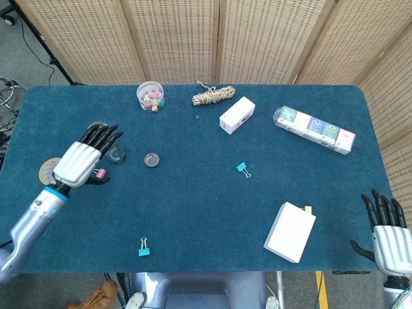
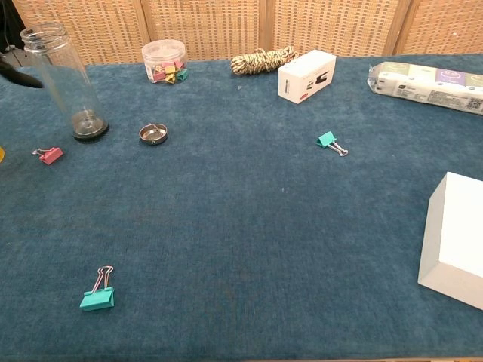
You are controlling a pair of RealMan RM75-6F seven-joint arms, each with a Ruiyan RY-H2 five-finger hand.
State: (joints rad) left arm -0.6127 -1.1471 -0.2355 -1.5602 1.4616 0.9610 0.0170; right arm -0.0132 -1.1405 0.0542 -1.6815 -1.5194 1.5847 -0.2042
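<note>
Left hand: over the left of the bench, fingers spread and extended, holding nothing; fingertips reach the glass jar.
Glass jar: upright, lid off, nothing inside that can be seen; a dark fingertip shows by its rim in the chest view.
Jar lid: flat on the bench, just right of the jar.
Pink clip: near side of the jar, partly under the left hand.
Tape roll: left of the hand, partly hidden.
Clip tub: far left, open, holds mixed-colour clips.
Right hand: near right edge, fingers apart, holding nothing.
White box: left of the right hand, apart from it.
</note>
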